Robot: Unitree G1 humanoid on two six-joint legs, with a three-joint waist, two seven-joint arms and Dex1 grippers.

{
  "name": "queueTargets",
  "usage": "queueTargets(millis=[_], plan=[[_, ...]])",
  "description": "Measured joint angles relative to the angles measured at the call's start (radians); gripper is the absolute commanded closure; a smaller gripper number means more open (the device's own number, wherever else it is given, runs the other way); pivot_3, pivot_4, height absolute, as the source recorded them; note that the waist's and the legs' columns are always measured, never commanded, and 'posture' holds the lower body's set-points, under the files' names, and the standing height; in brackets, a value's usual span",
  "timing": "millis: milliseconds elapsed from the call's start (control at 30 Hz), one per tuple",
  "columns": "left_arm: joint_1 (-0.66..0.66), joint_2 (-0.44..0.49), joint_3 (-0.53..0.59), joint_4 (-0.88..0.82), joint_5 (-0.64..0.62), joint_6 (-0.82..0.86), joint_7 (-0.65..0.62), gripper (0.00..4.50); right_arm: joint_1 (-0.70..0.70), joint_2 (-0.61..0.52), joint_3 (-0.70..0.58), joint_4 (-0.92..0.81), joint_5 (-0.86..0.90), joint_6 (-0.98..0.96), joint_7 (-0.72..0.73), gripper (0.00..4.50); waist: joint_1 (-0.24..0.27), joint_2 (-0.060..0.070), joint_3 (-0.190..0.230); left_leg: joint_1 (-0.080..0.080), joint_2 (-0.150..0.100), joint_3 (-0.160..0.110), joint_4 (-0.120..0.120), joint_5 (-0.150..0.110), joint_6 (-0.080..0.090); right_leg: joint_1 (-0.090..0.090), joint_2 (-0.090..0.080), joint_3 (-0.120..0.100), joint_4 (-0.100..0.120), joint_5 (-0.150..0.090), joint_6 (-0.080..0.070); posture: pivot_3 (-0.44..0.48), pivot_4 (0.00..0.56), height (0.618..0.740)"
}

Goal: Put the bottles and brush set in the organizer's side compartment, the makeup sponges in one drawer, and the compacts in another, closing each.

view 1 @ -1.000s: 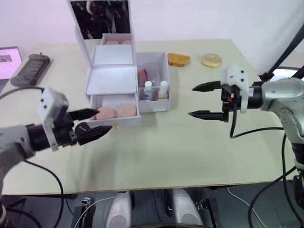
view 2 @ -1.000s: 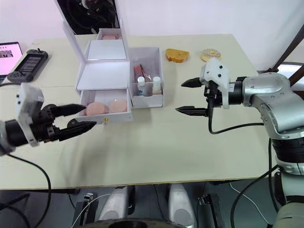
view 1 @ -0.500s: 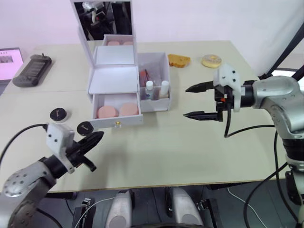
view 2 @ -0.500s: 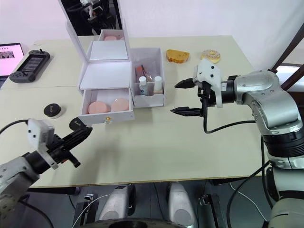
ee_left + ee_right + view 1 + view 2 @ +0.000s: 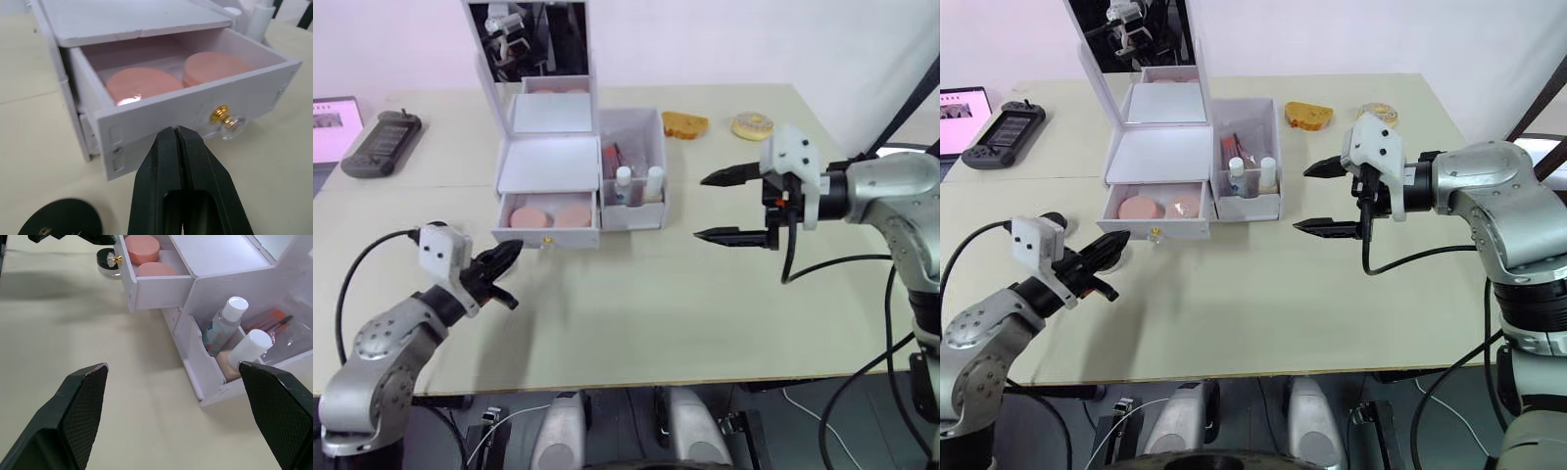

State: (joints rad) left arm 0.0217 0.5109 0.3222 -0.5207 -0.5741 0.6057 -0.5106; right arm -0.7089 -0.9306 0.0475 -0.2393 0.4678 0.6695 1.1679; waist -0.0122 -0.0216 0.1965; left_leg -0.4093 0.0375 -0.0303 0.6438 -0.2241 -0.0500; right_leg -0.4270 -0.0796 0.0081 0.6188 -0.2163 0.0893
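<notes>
Your left gripper (image 5: pixel 177 134) has moved down by the drawer (image 5: pixel 546 235) front since a second ago, and the drawer sits further in.

You have its fingers pinched together, empty, just before the drawer face near the knob (image 5: pixel 222 115); two pink makeup sponges (image 5: pixel 139 84) lie inside. Your right gripper (image 5: pixel 717 207) hovers spread wide beside the organizer (image 5: pixel 631 217), whose side compartment holds the bottles (image 5: pixel 224 324) and brush set (image 5: pixel 268 320).

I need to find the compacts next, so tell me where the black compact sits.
In the left wrist view a black compact lies on the table beside the shut left gripper, just before the open drawer of sponges.
</notes>
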Motion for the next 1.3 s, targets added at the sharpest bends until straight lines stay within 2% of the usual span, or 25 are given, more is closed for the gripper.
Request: queueTargets(millis=[367,733,833,1300], plan=[[-0.154,0.002,-0.113,0.128,0.094,-0.051,0.013,4.48,0.004,-0.005,-0.019,-0.013,0.009,0.002,-0.014,0.00,0.000,0.000,0.000,0.000,0.000,0.000,0.000,0.000,0.000,0.000,0.000,0.000,0.000,0.001,0.000,0.000,0.150,0.740],[-0.196,-0.001,-0.110,0.197,0.142,-0.086,0.038,4.48,0.023,-0.008,-0.024,-0.031,0.012,0.008,-0.026,0.00,0.000,0.000,0.000,0.000,0.000,0.000,0.000,0.000,0.000,0.000,0.000,0.000,0.000,0.001,0.001,0.000,0.150,0.740],[-0.247,0.000,-0.112,0.240,0.149,-0.087,0.031,4.48,0.023,-0.010,-0.024,-0.031,0.015,0.008,-0.030,0.00,0.002,0.000,0.000,0.000,0.000,0.000,0.000,0.000,0.000,0.000,0.000,0.000,0.000,0.000,0.001,0.000,0.150,0.740],[-0.310,-0.029,-0.163,0.309,0.175,-0.126,0.013,4.48,0.025,-0.013,-0.024,-0.035,0.021,0.013,-0.044,0.00,0.001,0.000,0.000,-0.001,0.000,-0.001,0.001,0.000,0.000,0.000,0.000,0.000,0.000,0.001,0.003,0.000,0.150,0.740]])
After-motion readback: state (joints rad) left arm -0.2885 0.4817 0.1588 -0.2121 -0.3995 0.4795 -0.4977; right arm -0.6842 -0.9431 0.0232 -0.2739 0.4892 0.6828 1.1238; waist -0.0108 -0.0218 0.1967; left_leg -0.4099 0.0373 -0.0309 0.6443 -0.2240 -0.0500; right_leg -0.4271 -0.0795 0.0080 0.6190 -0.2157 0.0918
